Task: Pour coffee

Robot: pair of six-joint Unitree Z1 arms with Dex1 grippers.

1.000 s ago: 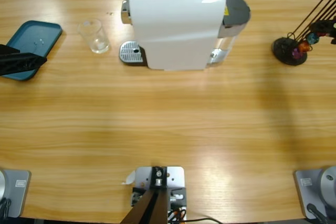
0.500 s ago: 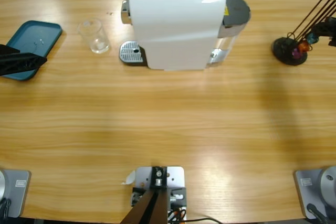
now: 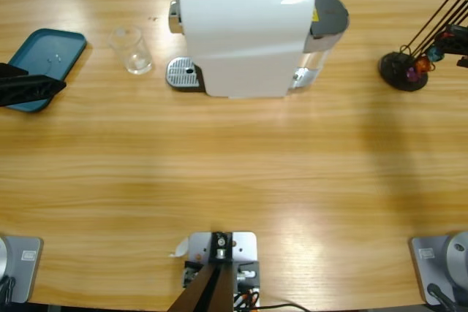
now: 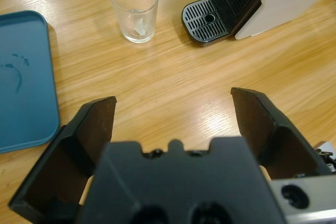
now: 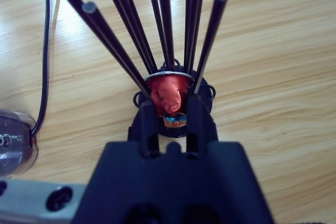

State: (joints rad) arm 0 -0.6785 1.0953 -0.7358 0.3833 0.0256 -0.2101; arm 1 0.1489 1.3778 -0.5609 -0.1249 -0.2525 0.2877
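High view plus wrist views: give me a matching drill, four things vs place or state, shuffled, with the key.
Things:
1. glass
2. tray
3. red capsule
4. drip grate

Places or states:
A. teal, at the table's left end, under the left pincer
B. between the right pincer's narrowed jaws, partway up the black rod rack
C. empty, upright, between tray and coffee machine
D. round-cornered, slotted, bare, nothing standing on it

Pairs: 1-C, 2-A, 3-B, 4-D

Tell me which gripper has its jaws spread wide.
The left gripper, over bare table near the glass. The right gripper is closed on a red capsule.
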